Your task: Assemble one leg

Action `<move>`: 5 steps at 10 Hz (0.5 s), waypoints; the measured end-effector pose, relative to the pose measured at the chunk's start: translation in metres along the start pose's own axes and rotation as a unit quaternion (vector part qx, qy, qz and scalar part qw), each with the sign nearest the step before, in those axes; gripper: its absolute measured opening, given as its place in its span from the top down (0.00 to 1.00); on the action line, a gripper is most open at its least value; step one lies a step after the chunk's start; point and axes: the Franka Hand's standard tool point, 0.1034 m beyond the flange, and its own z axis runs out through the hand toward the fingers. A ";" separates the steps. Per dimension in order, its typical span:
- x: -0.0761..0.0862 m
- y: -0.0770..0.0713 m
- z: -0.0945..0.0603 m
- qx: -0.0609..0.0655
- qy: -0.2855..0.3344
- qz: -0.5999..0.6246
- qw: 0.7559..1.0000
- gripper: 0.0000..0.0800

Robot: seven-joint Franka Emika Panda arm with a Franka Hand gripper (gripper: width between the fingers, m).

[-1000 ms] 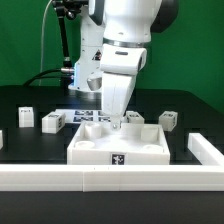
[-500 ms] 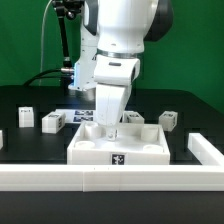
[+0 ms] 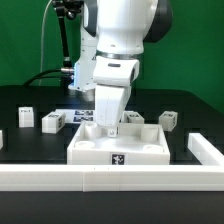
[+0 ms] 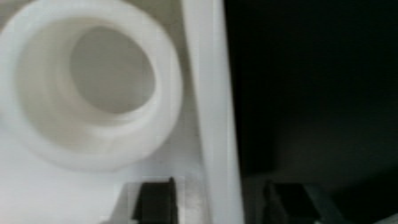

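Leg (image 3: pixel 52 121) on table (image 3: pixel 30 142), at exterior view's left of square piece (image 3: pixel 95 152)

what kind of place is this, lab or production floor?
Probably a robotics lab bench, not production: a green backdrop behind a black table, one white robot arm, and loose white blocks carrying black-and-white fiducial tags, fenced by a low white rail.

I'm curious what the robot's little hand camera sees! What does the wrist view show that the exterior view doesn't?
Only the wrist view: a round socket close up, and the gripper with its fingers apart, one each side of the rim. Only the exterior view: the arm, loose legs and the marker board. Both: the square white piece.
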 end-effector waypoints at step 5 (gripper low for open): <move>0.001 0.002 -0.002 -0.004 0.001 0.000 1.000 0.92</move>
